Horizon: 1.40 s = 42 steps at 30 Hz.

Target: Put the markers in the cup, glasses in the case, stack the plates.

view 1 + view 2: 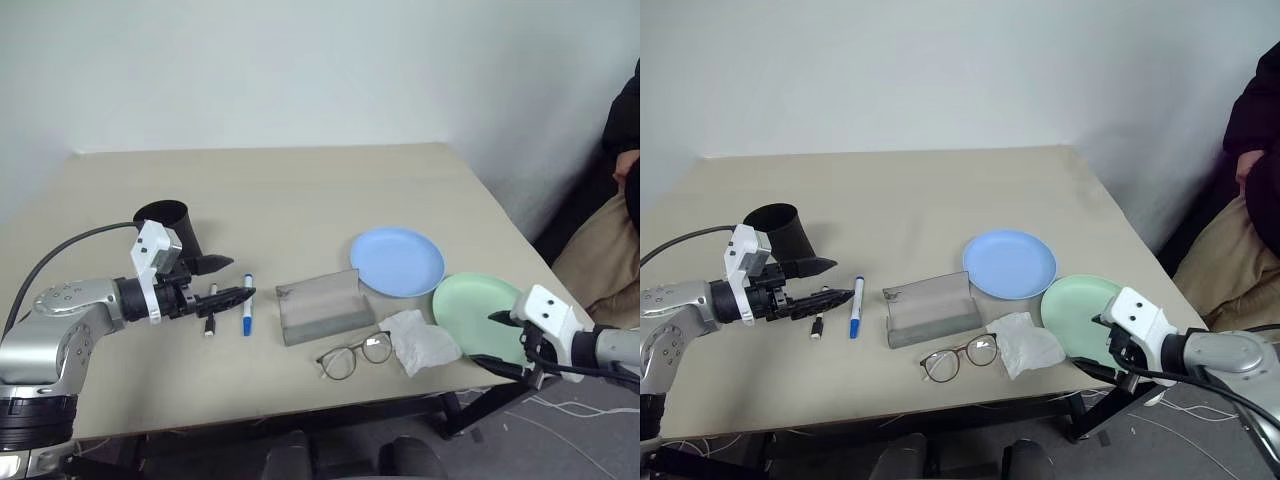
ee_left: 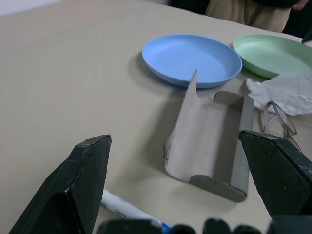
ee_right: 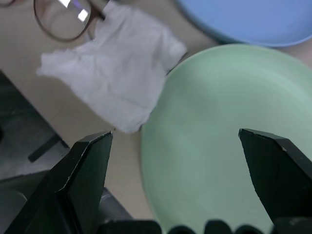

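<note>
The black cup (image 1: 170, 225) stands at the table's left. Just in front of it my left gripper (image 1: 228, 280) hovers open, its fingers over the two markers: the black-capped one (image 1: 210, 312) and the blue-capped one (image 1: 248, 304), both lying flat. The grey case (image 1: 322, 307) sits open mid-table, with the glasses (image 1: 355, 355) lying in front of it. The blue plate (image 1: 397, 260) and the green plate (image 1: 478, 305) lie side by side at the right. My right gripper (image 1: 497, 342) is open at the green plate's near edge, with the plate (image 3: 219, 136) between its fingers' line of sight.
A crumpled white tissue (image 1: 420, 342) lies between the glasses and the green plate, touching the plate's rim. A seated person (image 1: 620, 220) is beyond the table's right edge. The back third of the table (image 1: 300, 180) is bare.
</note>
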### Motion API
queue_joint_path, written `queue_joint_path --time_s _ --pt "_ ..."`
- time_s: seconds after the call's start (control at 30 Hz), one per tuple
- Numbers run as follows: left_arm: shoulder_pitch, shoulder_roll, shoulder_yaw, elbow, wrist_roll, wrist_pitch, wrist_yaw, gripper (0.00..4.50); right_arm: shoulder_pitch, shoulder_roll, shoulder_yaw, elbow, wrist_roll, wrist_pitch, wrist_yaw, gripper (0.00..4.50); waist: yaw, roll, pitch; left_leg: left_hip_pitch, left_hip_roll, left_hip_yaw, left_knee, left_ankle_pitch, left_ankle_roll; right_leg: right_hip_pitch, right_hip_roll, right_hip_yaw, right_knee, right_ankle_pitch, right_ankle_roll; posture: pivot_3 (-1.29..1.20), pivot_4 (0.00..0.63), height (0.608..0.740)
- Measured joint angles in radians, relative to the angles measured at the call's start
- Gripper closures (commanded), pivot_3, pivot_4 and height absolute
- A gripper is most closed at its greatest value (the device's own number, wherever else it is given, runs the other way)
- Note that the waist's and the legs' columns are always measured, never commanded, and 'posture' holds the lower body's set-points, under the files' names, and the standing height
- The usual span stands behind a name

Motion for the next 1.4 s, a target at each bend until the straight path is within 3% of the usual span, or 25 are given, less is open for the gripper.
queue_joint_path --time_s 0.37,0.47,0.83,1.17,1.4 --pt "0.004 0.000 0.004 0.021 0.000 -0.039 0.001 0.05 -0.007 0.022 0.097 0.104 -0.117 -0.041 -0.008 0.00 0.000 0.000 0.000 0.000 0.000 0.000 0.000 0.000 0.000 0.000 0.000 0.000 0.000 0.000 0.000 0.00 0.000 0.740" --pt "0.013 -0.005 0.004 0.015 0.000 -0.039 0.005 0.00 -0.015 0.029 0.102 0.135 -0.127 -0.044 -0.006 0.61 0.000 0.000 0.000 0.000 0.000 0.000 0.000 0.000 0.000 0.000 0.000 0.000 0.000 0.000 0.000 0.00 0.000 0.740" --pt "0.029 -0.007 0.004 -0.009 -0.002 -0.025 0.023 0.00 -0.070 0.043 0.133 0.185 -0.156 -0.049 0.017 4.45 0.000 0.000 0.000 0.000 0.000 0.000 0.000 0.000 0.000 0.000 0.000 0.000 0.000 0.000 0.000 0.00 0.000 0.740" --pt "0.026 -0.007 0.004 -0.009 -0.002 -0.024 0.041 0.00 -0.097 0.036 0.124 0.184 -0.156 -0.045 0.052 4.48 0.007 -0.001 -0.001 0.000 0.000 0.000 0.001 0.000 0.000 0.001 0.000 -0.001 0.000 0.000 0.000 0.00 0.000 0.740" --pt "0.012 -0.008 0.003 -0.009 -0.002 -0.024 0.051 0.00 -0.157 -0.033 0.134 0.181 -0.178 -0.046 0.111 4.48 0.007 0.000 0.000 0.000 0.000 0.000 0.001 0.000 0.000 0.001 0.000 0.000 0.000 0.000 0.000 0.00 0.000 0.740"
